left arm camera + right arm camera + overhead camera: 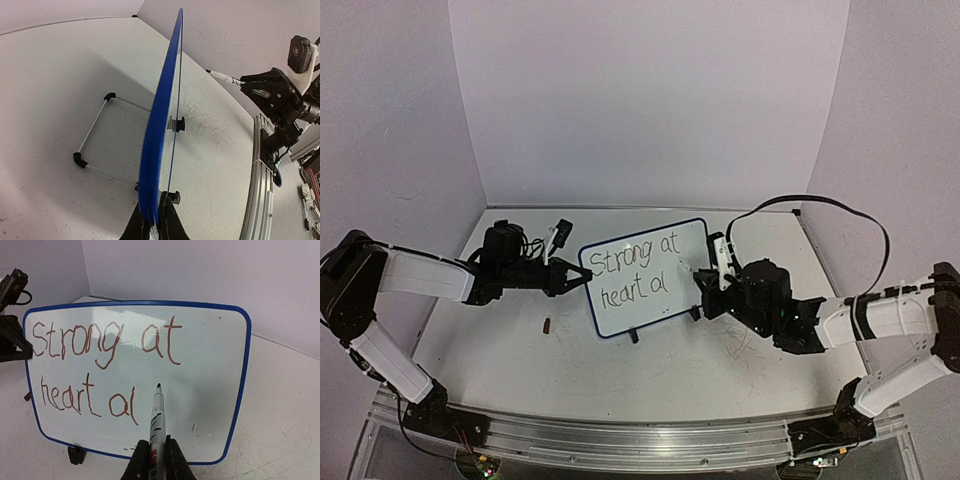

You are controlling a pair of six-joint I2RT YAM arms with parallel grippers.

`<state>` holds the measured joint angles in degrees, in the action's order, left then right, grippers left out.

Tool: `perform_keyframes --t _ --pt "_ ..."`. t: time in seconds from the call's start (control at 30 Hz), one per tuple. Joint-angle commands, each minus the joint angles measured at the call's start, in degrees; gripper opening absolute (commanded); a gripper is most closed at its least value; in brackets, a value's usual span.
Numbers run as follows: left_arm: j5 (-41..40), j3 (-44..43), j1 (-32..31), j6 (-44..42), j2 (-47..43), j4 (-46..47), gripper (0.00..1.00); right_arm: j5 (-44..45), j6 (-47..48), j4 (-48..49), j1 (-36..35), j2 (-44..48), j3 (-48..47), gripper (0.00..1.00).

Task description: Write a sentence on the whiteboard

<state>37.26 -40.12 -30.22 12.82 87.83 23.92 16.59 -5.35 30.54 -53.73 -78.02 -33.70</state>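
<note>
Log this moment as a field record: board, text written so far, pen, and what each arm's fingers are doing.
board: whiteboard, upright on clip feet, blue rim
text: sentence unfinished, two lines, reads "Strong at / heart al"
pen: marker, tip just right of "al"; contact with board unclear
left arm: left fingers shut on the whiteboard's side edge
right arm: right fingers shut on the marker

Three plain, pale lilac walls are boxing in the scene: a back wall [650,100], a left wall [380,120] and a right wall [910,120]. Soft, even light is falling across the white table [720,375], which is showing faint dark scuffs. A ridged metal rail [640,438] is running along its near edge.
</note>
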Motion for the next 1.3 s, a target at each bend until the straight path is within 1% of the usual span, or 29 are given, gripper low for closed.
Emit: perform_keyframes --t 0.0,0.13,0.37,0.6,1.27 --pt "-6.95 -0.83 0.76 -3.90 0.45 -3.79 0.00 -4.73 3.45 2.74 0.44 -4.68 -3.03 0.00" --pt "-7.17 -0.80 0.73 -3.85 0.45 -3.87 0.00 -6.07 4.49 3.49 0.35 -6.18 -3.37 0.00" --pt "-7.10 -0.99 0.76 -3.94 0.67 -3.97 0.00 -2.15 2.28 2.23 0.31 -7.43 -2.69 0.00" --pt "-6.91 -1.10 0.74 -3.91 0.63 -3.96 0.00 -2.51 2.34 1.63 0.36 -9.02 -3.78 0.00" --pt "-6.52 -1.37 0.75 -3.77 1.12 -4.05 0.00 -1.96 2.56 3.39 0.39 -8.16 -2.44 0.00"
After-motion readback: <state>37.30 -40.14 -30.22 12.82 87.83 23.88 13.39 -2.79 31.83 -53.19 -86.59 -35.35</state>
